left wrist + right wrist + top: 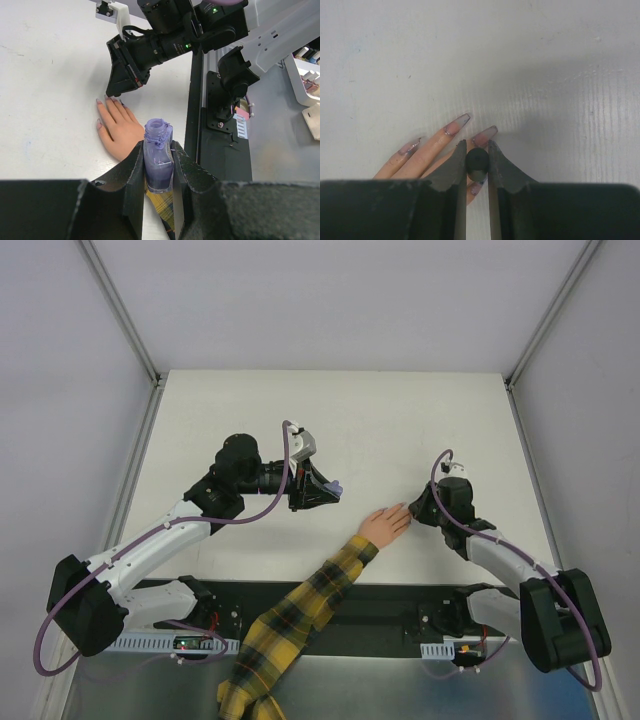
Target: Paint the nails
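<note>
A peach-skinned hand [386, 523] lies flat on the white table, its arm in a yellow-and-black plaid sleeve [300, 610]. Its long nails [461, 121] show in the right wrist view, pale with purple traces; another nail [487, 134] lies just beyond the jaw tips. My right gripper [477, 145] hangs over the fingertips, shut on a small black cap [477, 161]; whatever hangs under the cap is hidden. My left gripper [158, 150] hovers left of the hand [120, 127], shut on an uncapped purple bottle [158, 160] held on its side.
The black base rail [380, 625] and both arm mounts run along the near table edge. A white tray [305, 75] with small items sits beyond that edge. Metal frame posts [130, 330] stand at the table's back corners.
</note>
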